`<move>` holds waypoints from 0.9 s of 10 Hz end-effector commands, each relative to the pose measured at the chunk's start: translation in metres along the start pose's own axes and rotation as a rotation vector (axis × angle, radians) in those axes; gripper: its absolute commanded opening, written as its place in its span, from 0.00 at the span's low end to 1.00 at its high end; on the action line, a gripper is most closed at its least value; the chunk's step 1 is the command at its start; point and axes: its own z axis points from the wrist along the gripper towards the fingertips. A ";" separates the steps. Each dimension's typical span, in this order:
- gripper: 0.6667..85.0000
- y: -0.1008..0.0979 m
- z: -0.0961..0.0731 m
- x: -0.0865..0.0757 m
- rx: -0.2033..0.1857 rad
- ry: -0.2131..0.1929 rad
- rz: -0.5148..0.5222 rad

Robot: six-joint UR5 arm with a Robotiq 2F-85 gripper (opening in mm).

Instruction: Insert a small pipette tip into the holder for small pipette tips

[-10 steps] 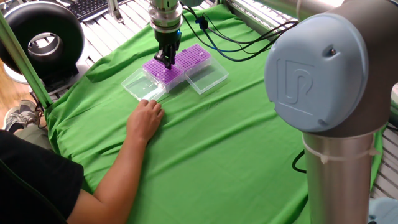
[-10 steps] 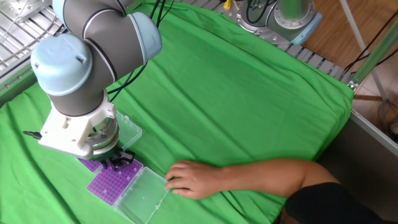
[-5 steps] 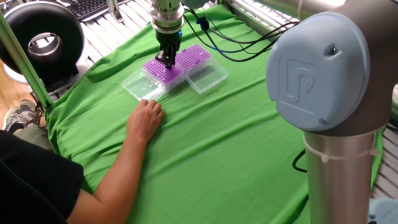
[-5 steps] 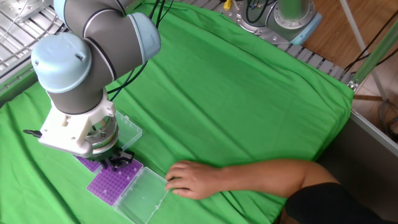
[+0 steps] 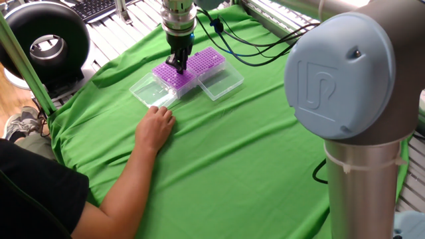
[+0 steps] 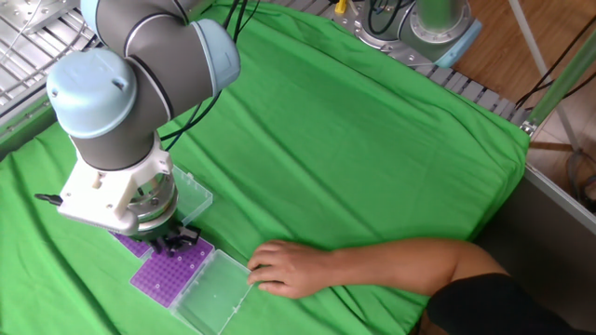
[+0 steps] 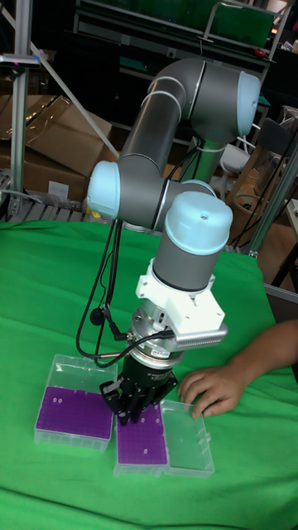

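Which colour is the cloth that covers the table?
The cloth is bright green, plain with no pattern. It shows best in the other fixed view.

The gripper (image 6: 174, 244) hangs directly over the holder for small pipette tips (image 6: 169, 275), at its 12 o'clock edge. The jaw gap is too small to judge. The holder's clear lid (image 6: 216, 292) lies open at 3 o'clock. A person's hand (image 6: 284, 268) rests on the green cloth (image 6: 372, 149), touching the lid's corner.

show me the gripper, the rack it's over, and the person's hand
gripper (image 7: 126, 414), tall fixed view, between its fingertips
purple rack (image 7: 142, 443), tall fixed view, bare top face
person's hand (image 5: 155, 127), one fixed view, back of the hand
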 end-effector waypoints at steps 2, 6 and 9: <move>0.27 0.001 0.001 -0.004 -0.013 -0.018 0.009; 0.15 0.001 0.001 -0.003 -0.007 -0.013 0.031; 0.06 -0.002 -0.003 -0.001 0.006 -0.008 0.051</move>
